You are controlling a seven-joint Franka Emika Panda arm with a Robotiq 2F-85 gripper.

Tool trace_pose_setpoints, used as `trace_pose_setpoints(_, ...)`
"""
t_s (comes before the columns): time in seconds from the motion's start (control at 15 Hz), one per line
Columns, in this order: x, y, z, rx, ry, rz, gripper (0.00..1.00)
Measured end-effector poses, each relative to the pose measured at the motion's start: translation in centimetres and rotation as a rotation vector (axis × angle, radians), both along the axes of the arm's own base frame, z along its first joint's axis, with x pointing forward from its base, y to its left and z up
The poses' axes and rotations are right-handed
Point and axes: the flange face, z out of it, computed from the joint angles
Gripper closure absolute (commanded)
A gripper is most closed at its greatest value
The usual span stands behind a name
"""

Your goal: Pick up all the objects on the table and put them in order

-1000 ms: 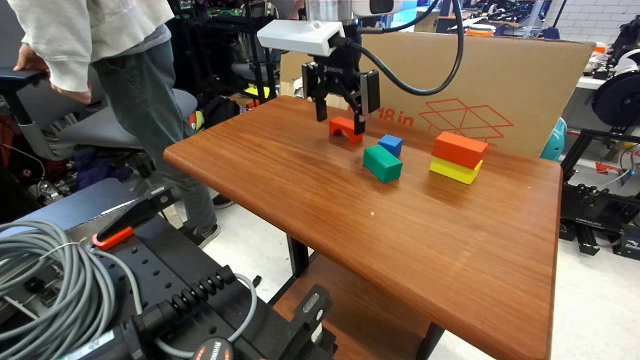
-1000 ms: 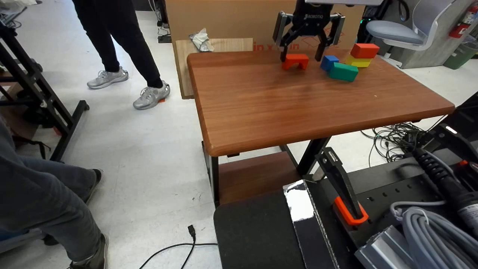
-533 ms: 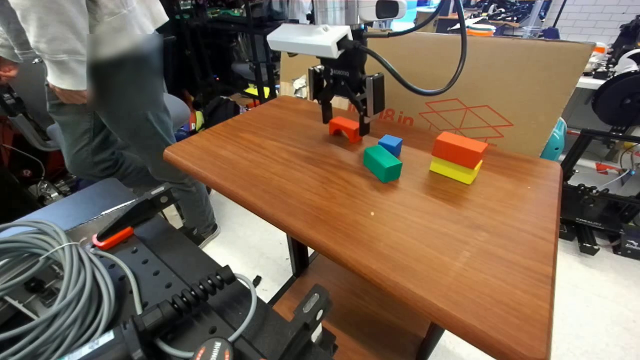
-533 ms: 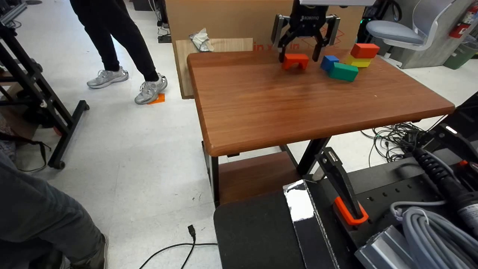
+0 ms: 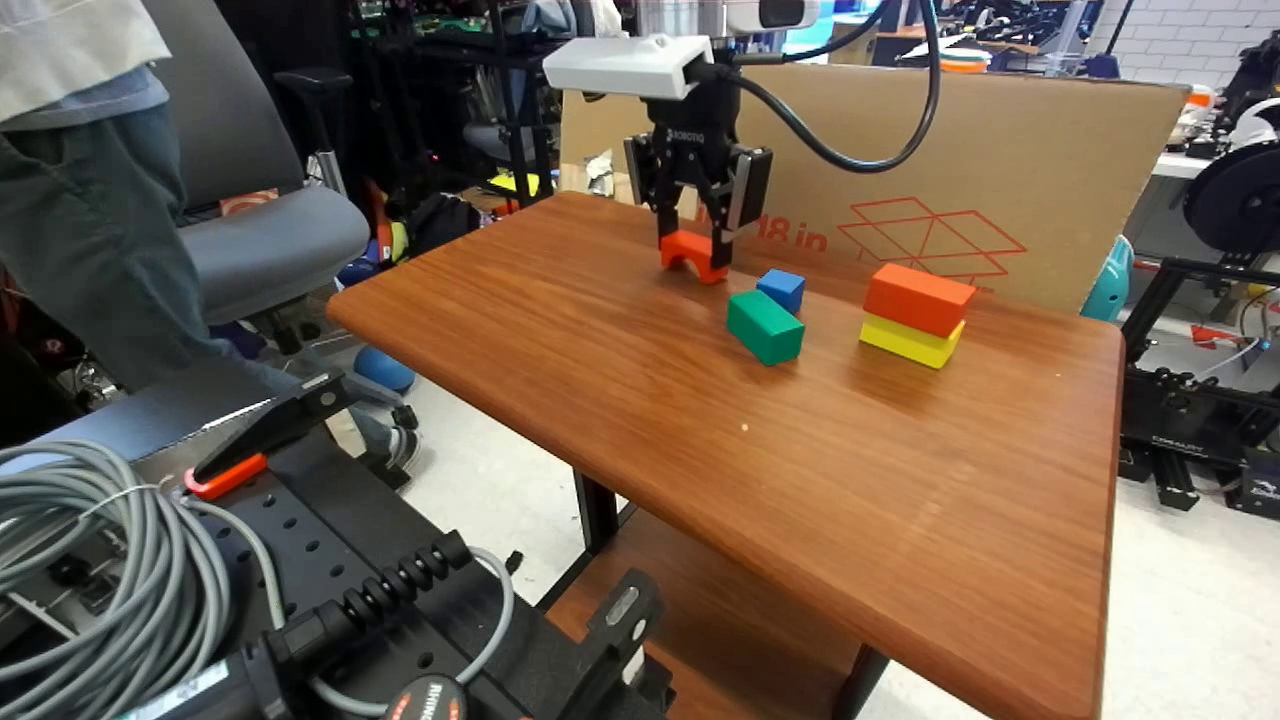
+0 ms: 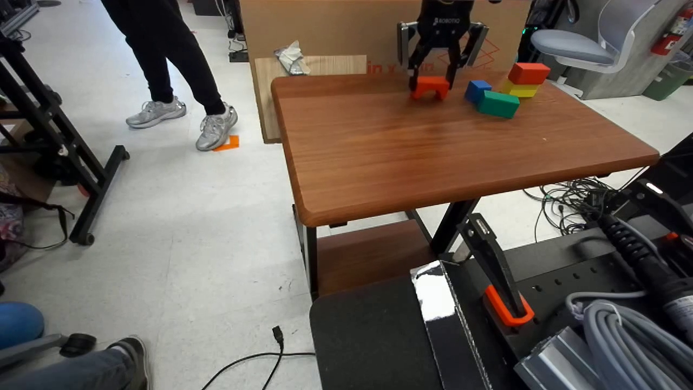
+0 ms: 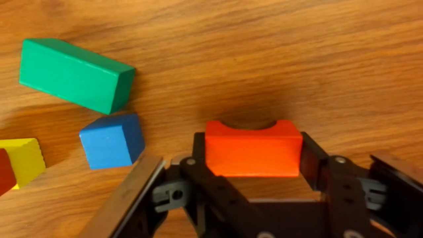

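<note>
My gripper [image 7: 253, 148] has both fingers pressed against the ends of an orange-red arch block [image 7: 252, 157], at the table's back edge in both exterior views. The arch's cut-out faces down, and whether it touches the table [image 5: 700, 430] I cannot tell. Beside it lies a small blue block [image 5: 782, 290], close to a longer green block [image 5: 765, 327]. Farther along, a red block [image 5: 918, 298] rests on top of a yellow block [image 5: 905, 341]. The wrist view catches only part of the yellow block [image 7: 26, 158] and the red block [image 7: 5, 172], at its left edge.
A large cardboard sheet [image 5: 1000, 160] stands upright right behind the table. Across from it, a black bench [image 6: 373, 336] carries clamps and a coil of grey cable [image 5: 110, 570]. A person's legs [image 6: 168, 59] show on the floor beyond the table.
My gripper's fingers have closed in on the arch block's ends. The arch has shifted slightly; the other blocks stayed put. A person walked aside.
</note>
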Motion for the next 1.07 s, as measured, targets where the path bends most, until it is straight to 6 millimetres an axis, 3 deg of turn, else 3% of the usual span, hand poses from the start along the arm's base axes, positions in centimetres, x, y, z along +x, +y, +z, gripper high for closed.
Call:
trace_pose_setpoints(0.33,0.6,-0.1,1.3,0.0,-0.009,0.002,0.58)
trace_pose_setpoints(0.53,1.0,-1.2,3.3,0.003,-0.016,0.014,0.58)
trace_pose_setpoints(1.07,-0.4,-8.1,9.0,0.008,-0.046,0.035,0.58)
